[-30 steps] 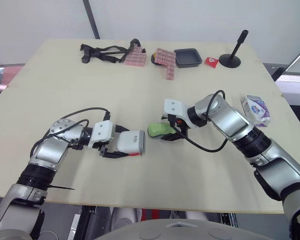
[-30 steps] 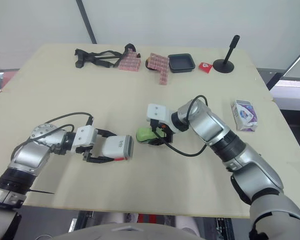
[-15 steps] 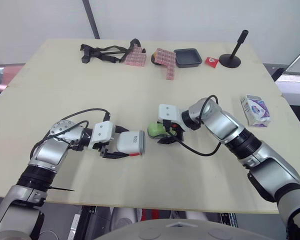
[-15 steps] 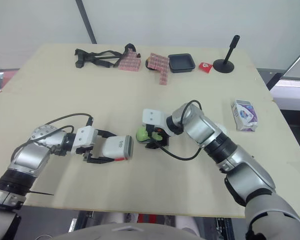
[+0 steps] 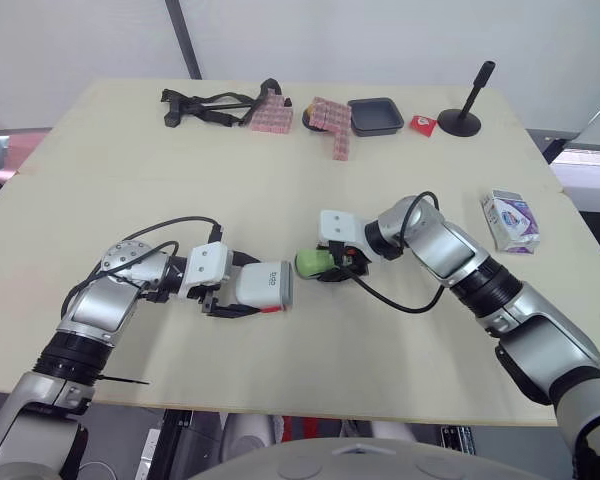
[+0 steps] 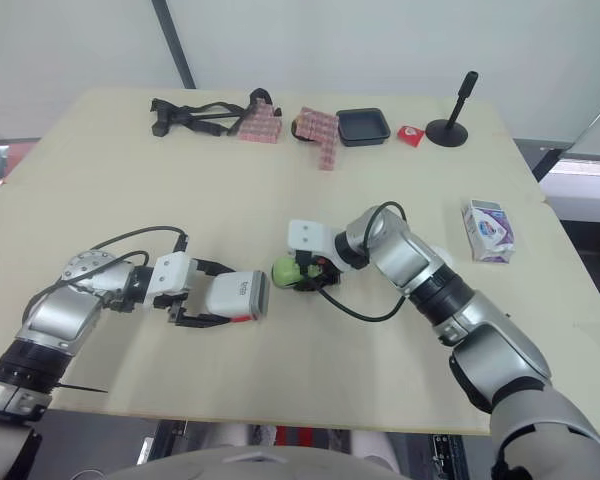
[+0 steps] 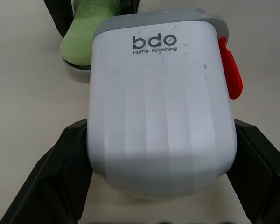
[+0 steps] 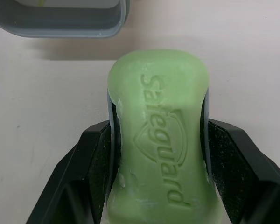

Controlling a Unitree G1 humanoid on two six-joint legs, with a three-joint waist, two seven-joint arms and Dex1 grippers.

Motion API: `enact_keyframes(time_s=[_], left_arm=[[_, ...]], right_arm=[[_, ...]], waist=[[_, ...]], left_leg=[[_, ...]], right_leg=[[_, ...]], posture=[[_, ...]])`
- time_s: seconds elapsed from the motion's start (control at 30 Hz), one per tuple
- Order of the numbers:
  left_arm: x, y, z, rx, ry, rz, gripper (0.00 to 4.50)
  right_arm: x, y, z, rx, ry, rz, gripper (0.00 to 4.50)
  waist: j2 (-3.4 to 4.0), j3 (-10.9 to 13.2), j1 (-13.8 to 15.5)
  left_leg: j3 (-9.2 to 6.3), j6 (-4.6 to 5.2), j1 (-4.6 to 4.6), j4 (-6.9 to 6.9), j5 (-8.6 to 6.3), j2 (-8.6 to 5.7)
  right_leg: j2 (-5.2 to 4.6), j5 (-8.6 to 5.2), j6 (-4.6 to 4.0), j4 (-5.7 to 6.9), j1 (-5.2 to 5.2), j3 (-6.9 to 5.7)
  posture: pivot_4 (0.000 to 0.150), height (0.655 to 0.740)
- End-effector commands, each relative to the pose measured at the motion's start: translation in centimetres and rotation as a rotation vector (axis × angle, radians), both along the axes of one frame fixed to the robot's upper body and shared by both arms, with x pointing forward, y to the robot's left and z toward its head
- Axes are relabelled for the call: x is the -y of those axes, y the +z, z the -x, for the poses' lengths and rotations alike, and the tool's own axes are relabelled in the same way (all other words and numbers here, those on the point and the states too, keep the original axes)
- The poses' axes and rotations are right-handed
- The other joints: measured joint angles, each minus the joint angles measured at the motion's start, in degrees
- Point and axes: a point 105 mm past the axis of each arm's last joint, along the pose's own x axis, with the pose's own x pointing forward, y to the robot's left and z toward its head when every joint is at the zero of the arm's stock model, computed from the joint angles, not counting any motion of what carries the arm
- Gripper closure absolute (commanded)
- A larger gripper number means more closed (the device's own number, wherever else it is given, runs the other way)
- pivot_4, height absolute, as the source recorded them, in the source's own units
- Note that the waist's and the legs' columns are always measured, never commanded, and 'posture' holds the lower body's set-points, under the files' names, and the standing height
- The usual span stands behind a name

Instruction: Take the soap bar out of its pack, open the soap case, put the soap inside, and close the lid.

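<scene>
My left gripper [image 5: 244, 293] is shut on the white soap case [image 5: 263, 288], which lies on its side on the table; its lid bears "bdo" lettering and a red latch [image 7: 231, 77]. Just right of the case's open end, my right gripper [image 5: 332, 267] is shut on the green Safeguard soap bar [image 8: 161, 140], low over the table. The soap [image 5: 313, 262] is close to the case's grey rim [image 8: 60, 21] but apart from it. A thin grey edge shows between the soap and the fingers. The white and purple soap pack [image 5: 510, 220] lies at the table's right edge.
Along the far edge lie a black strap tool [image 5: 205, 106], pink patterned packs [image 5: 330, 120], a black tray [image 5: 374, 114], a small red item [image 5: 424, 122] and a black stand [image 5: 463, 118]. Cables loop off both wrists.
My right wrist has swung left and turned, and the gripper has shut on the soap, which has stayed in place. The left gripper and the case have stayed put.
</scene>
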Motion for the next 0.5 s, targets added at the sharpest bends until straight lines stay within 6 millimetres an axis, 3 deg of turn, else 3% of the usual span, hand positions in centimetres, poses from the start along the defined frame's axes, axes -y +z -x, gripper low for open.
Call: enact_keyframes(time_s=[0.03,0.3,0.5], left_arm=[[0.1,0.7,-0.3,0.026,0.0,0.012,1.05],[0.8,0.7,-1.3,0.029,0.038,0.042,1.05],[2.2,0.8,-1.8,0.04,0.036,0.066,1.05]], right_arm=[[1.6,-0.3,-0.3,0.011,-0.035,0.048,1.96],[3.6,3.1,0.9,0.06,0.002,0.059,1.96],[3.8,4.5,2.3,0.061,0.037,0.077,1.96]], waist=[[0.0,0.0,0.1],[0.03,0.0,0.8],[0.04,0.0,0.7]], left_leg=[[0.0,0.0,0.0,0.0,0.0,0.0],[0.0,0.01,-0.05,0.0,0.0,0.02],[0.02,0.0,-0.25,0.01,0.0,0.07]], right_leg=[[0.0,0.0,0.0,0.0,0.0,-0.01],[0.04,0.0,0.0,-0.02,-0.04,0.09],[0.13,0.0,0.0,-0.01,-0.08,0.29]], posture=[[0.15,0.74],[0.15,0.74],[0.15,0.74]])
